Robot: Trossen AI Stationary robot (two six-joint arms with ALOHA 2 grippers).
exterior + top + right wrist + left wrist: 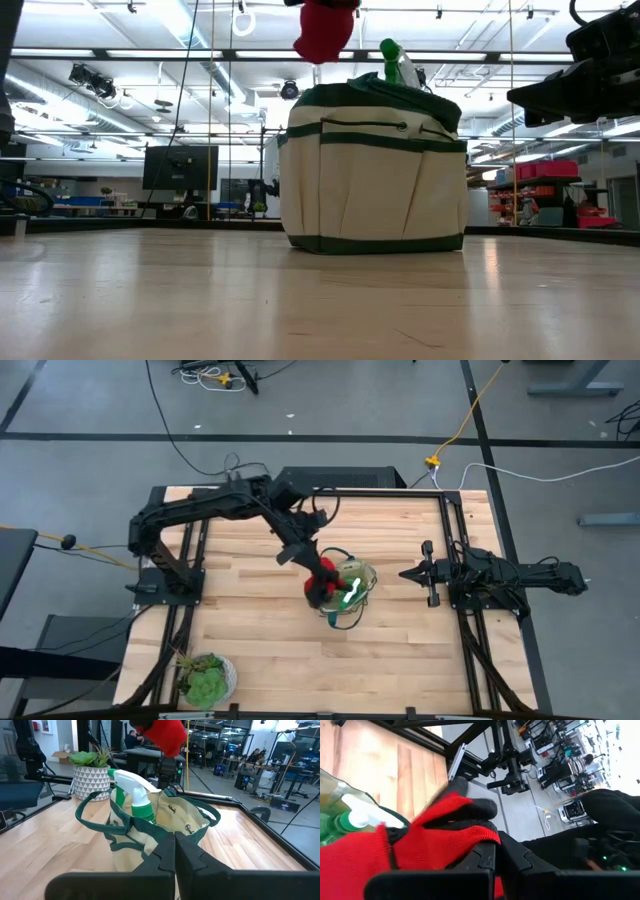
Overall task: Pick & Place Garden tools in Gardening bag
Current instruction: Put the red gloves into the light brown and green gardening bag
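Observation:
The gardening bag (368, 574), tan with a dark green rim, stands on its base at the table's middle (375, 180). A green spray bottle with a white nozzle (136, 795) sticks upright out of it (392, 55). My left gripper (495, 851) is over the bag's left rim, shut on the red-and-black glove bundle (322, 582), which hangs above the bag (322, 30). My right gripper (405, 573) waits shut at the table's right side, pointing at the bag (175, 840). My left gripper pinches the glove bundle's red knit fabric (470, 840) between its two fingers; how many layers I cannot tell. The fingers slant down from the table's far left. The bundle hangs lifted clear over the bag's open top (167, 735).
A leafy plant in a white pot (205, 680) stands at the table's near left corner (92, 775). Bare wood lies around the bag (300, 290). The bag's green handle loops (92, 815) droop over its sides.

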